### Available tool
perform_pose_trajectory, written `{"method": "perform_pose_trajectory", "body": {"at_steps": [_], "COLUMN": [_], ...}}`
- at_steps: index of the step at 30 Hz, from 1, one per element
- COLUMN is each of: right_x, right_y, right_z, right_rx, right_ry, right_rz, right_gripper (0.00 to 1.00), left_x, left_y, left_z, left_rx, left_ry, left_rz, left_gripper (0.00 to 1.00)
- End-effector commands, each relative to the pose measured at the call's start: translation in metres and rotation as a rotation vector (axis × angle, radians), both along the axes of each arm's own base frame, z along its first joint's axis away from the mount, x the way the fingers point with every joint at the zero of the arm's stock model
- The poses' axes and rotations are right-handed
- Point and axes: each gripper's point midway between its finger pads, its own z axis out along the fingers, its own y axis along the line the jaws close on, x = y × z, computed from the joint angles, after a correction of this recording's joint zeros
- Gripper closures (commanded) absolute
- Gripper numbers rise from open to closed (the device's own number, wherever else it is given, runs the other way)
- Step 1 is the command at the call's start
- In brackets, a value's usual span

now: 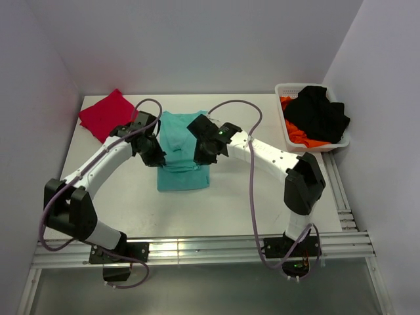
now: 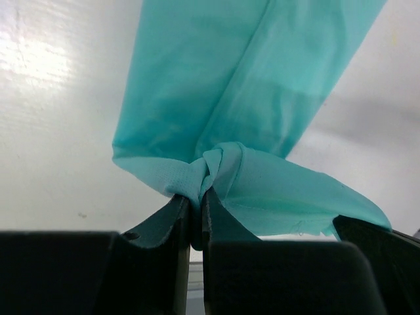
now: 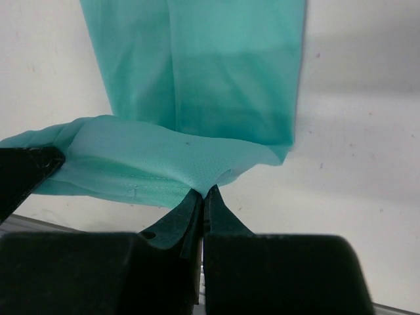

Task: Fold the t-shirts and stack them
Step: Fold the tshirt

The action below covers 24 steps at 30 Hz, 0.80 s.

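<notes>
Left hand [image 2: 199, 197], closed tight, pinches a bunched fold at the left side of the teal t-shirt [image 1: 184, 134], and right hand [image 3: 204, 195], likewise closed, nips the shirt's right side. That shirt lies near the middle of the worktop [image 1: 230, 203], between both hands. Crimson t-shirt [image 1: 105, 115] sits at the far left corner, well apart from them.

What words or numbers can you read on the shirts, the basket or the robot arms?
None can be read: the teal t-shirt, the red t-shirt, the white basket, the left arm and the right arm show no writing in any view.
</notes>
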Motion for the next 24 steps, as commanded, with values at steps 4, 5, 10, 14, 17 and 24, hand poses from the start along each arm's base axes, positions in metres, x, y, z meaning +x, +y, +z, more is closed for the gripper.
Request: {"method": "perform_pose_trajectory", "body": {"at_steps": [4, 5, 10, 14, 17, 24], "right_x": [0.05, 0.058, 0.114, 0.133, 0.117, 0.038], "right_y": [-0.012, -0.014, -0.03, -0.043, -0.06, -0.063], "right_z": [-0.011, -0.014, -0.022, 0.018, 0.03, 0.012], "right_rx": [-0.077, -0.086, -0.153, -0.105, -0.082, 0.115], "right_ry": [0.016, 0.022, 0.032, -0.071, -0.094, -0.078], "right_rz": [-0.057, -0.072, -0.152, -0.151, -0.155, -0.106], "right_gripper": [0.93, 0.63, 0.0, 0.0, 0.0, 0.0], "left_x": [0.061, 0.074, 0.143, 0.144, 0.125, 0.042], "left_y": [0.012, 0.011, 0.02, 0.032, 0.041, 0.055], "left_z": [-0.019, -0.018, -0.013, 0.011, 0.04, 0.015], "left_rx": [0.034, 0.031, 0.069, 0.058, 0.053, 0.031], "left_ry": [-0.056, -0.072, -0.106, -0.103, -0.174, -0.118], "left_rz": [-0.015, -0.02, -0.014, 0.038, 0.063, 0.11], "left_gripper": [0.51, 0.42, 0.01, 0.0, 0.01, 0.0]}}
